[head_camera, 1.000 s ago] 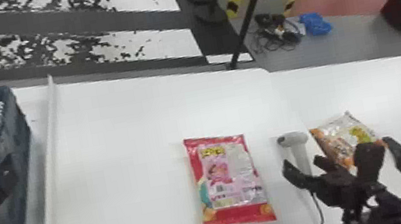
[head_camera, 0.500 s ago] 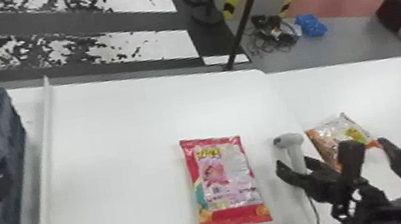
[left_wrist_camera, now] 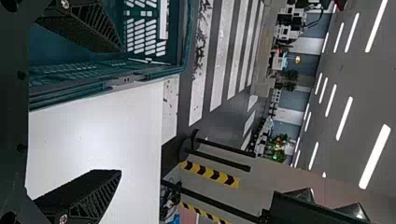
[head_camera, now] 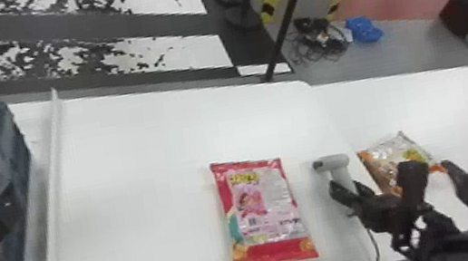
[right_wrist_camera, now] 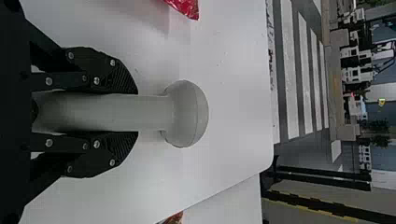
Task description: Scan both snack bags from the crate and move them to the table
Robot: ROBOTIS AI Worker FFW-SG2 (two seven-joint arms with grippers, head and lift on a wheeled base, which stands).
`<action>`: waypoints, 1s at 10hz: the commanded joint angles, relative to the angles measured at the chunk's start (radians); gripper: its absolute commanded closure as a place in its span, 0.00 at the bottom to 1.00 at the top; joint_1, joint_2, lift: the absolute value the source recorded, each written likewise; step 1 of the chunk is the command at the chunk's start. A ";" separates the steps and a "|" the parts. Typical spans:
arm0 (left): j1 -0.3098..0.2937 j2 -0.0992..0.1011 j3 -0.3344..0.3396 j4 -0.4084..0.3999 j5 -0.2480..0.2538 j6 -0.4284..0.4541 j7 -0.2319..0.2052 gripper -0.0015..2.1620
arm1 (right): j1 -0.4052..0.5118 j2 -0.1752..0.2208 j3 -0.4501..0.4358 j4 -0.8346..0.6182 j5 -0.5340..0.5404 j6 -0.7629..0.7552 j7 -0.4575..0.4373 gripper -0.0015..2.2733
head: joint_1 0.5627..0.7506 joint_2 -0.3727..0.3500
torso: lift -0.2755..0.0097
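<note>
We grasp the handheld scanner (head_camera: 338,163) by its handle with the right gripper (head_camera: 350,193). We position the left gripper (head_camera: 2,213), fingers released, at the crate (head_camera: 15,150). We locate the red snack bag (head_camera: 266,212) left of the scanner and the orange-and-white snack bag (head_camera: 397,149) right of it, both on white tabletops (head_camera: 140,181).

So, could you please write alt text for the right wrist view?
The right gripper is closed on the handle of a pale gray scanner over a white table. Bits of a red bag and an orange bag show at opposite edges.
</note>
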 commanded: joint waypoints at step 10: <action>0.013 0.007 -0.004 -0.029 0.002 0.006 0.011 0.03 | 0.469 0.285 -0.051 -0.690 -0.252 0.226 0.031 0.99 | 0.70 0.15 | 0.66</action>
